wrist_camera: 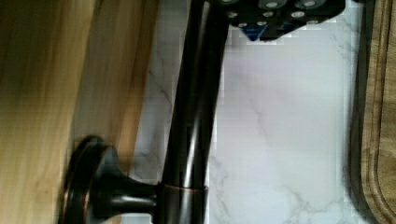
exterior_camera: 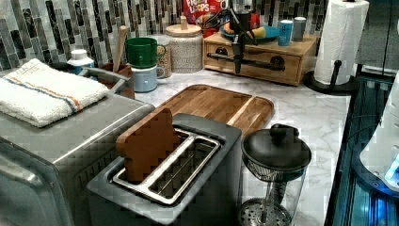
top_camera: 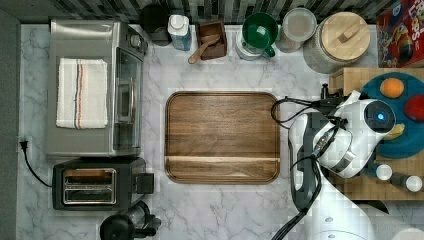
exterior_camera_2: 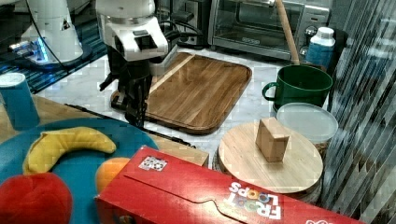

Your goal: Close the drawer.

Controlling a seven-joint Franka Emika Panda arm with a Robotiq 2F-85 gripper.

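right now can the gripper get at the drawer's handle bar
Probably yes: the gripper hangs right at the dark handle bar on the drawer front, with nothing between them.

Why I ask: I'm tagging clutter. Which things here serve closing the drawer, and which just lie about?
For the job: drawer; dark bar handle; gripper, close by that handle.

Lying about: cutting board; toaster; green mug; cereal box; banana.
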